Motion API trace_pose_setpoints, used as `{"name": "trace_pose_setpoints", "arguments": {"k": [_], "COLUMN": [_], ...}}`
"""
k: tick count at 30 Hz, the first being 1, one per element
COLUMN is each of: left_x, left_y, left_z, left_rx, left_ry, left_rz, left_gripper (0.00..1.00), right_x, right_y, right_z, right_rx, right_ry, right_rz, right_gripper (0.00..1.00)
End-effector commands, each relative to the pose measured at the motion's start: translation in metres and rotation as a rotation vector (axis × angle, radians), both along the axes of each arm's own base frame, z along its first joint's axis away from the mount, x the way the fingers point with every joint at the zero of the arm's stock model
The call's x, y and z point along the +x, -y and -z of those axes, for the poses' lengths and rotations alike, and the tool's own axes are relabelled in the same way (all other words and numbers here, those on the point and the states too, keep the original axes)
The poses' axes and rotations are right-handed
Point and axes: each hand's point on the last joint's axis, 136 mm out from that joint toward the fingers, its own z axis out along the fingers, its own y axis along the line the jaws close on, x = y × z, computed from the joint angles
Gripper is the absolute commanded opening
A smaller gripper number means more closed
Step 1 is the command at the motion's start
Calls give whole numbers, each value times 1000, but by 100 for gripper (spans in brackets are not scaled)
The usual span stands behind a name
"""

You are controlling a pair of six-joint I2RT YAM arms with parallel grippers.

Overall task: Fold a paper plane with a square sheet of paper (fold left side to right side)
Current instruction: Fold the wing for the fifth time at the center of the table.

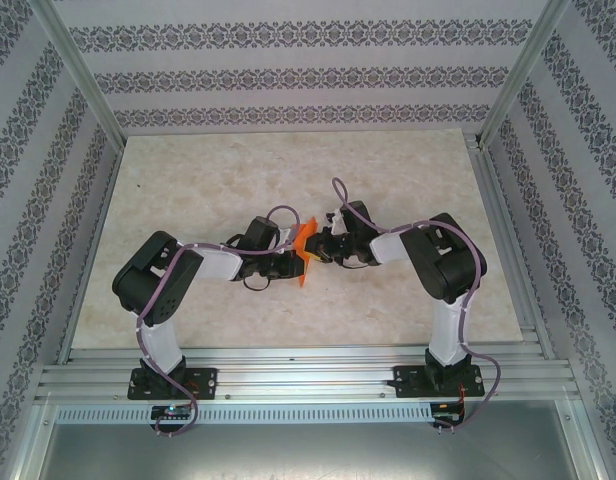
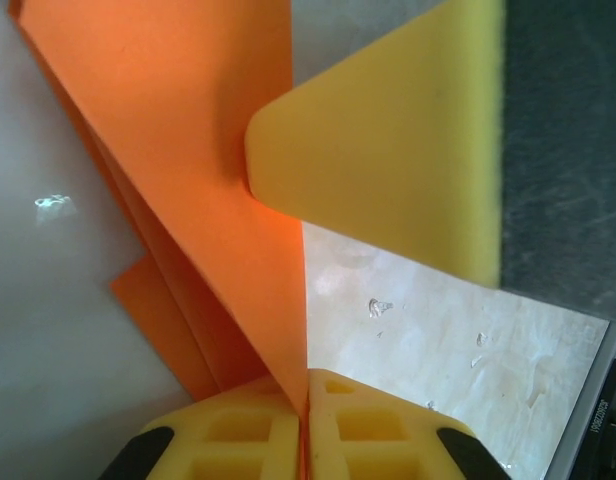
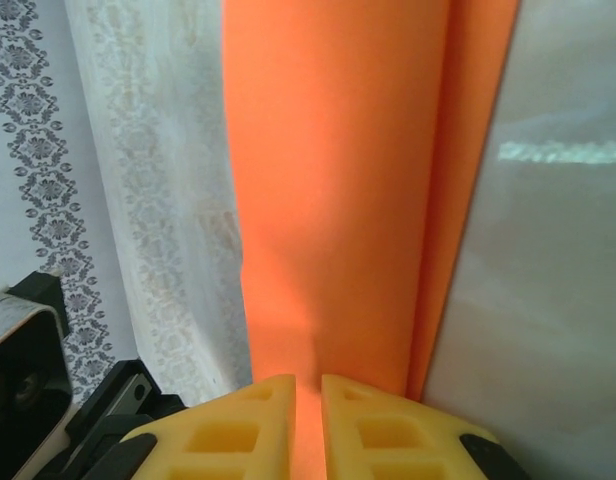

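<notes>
Left pincer (image 2: 306, 425) shut on edge of orange paper (image 2: 188, 120); paper stands just ahead of its fingertips. Right pincer (image 3: 308, 425) slightly open at same paper, sheet in front of its fingertips. Several creased layers visible. Judgement: first folds done, pointed plane shape not yet formed.

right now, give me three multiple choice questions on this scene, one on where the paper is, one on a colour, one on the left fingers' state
1. Where is the orange paper? A by the far wall; B in the middle of the table; C by the left arm's base.
2. What colour are the left fingers? A black; B blue; C yellow.
3. The left fingers are: A shut on the paper; B wide open; C open, clear of it.
Answers: B, the top view shows it mid-table; C, yellow in the left wrist view; A, the paper is pinched in their seam.
</notes>
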Motion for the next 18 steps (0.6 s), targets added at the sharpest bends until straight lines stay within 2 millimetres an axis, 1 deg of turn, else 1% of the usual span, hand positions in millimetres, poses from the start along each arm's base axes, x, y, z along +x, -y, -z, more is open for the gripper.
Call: {"name": "trace_pose_setpoints", "arguments": {"k": [1, 5, 10, 12, 14, 18], "left_x": [-4, -6, -11, -11, -8, 6], "left_y": [-7, -7, -18, -25, -33, -47], "left_z": [18, 13, 1, -7, -17, -42], "left_rx": [23, 11, 32, 35, 28, -15], "left_ry": [-30, -35, -16, -6, 8, 44], "left_rz": [-20, -18, -27, -36, -51, -90], "left_gripper": [12, 17, 27, 30, 31, 31], "right_x": [2, 1, 1, 0, 0, 0], "right_y": [-1, 2, 2, 2, 2, 2], "right_z": [13, 21, 23, 25, 25, 23], "right_rx": [-43, -64, -76, -85, -88, -85], "right_ry": [-3, -20, -25, -26, -27, -22], "right_rz": [9, 11, 9, 6, 4, 1], "right_gripper": [15, 15, 15, 15, 15, 15]}}
